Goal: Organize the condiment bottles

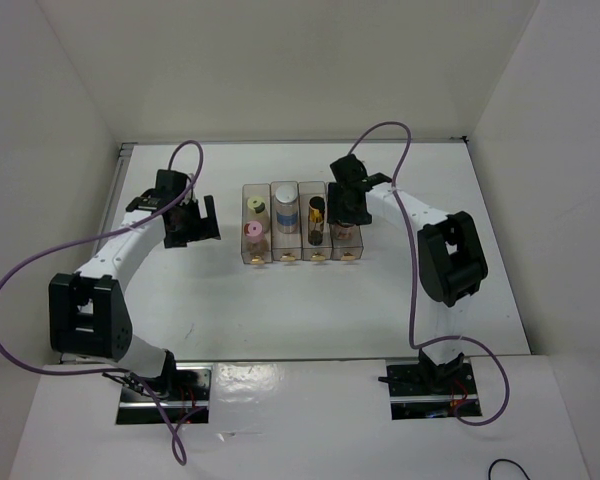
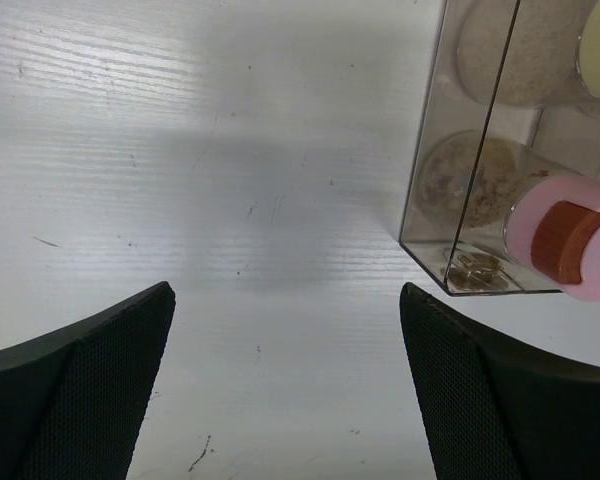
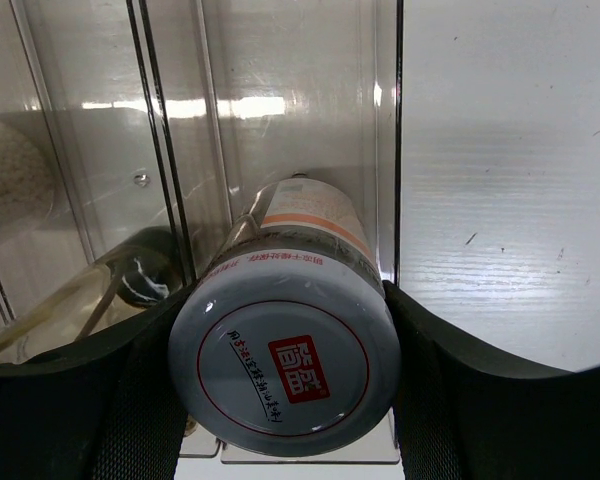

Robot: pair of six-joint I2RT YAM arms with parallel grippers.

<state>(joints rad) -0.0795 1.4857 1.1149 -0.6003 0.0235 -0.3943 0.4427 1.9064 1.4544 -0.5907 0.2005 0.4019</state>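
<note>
The clear rack (image 1: 280, 258) stands mid-table. Its leftmost compartment holds the yellow-green-capped bottle (image 1: 257, 206) and the pink-capped bottle (image 1: 254, 231); the pink cap also shows in the left wrist view (image 2: 570, 238). The white-capped bottle with the blue label (image 1: 287, 215) and the slim amber dark-capped bottle (image 1: 316, 214) stand in the middle compartments. My right gripper (image 1: 346, 208) is shut on the white red-marked-cap bottle (image 3: 285, 368), holding it in the rightmost compartment. My left gripper (image 1: 195, 224) is open and empty, left of the rack.
Brass-coloured handles (image 1: 317, 258) line the rack's near edge. The rack's corner (image 2: 460, 275) lies close to my left gripper's right finger (image 2: 500, 400). White walls enclose the table (image 1: 500, 250) on three sides.
</note>
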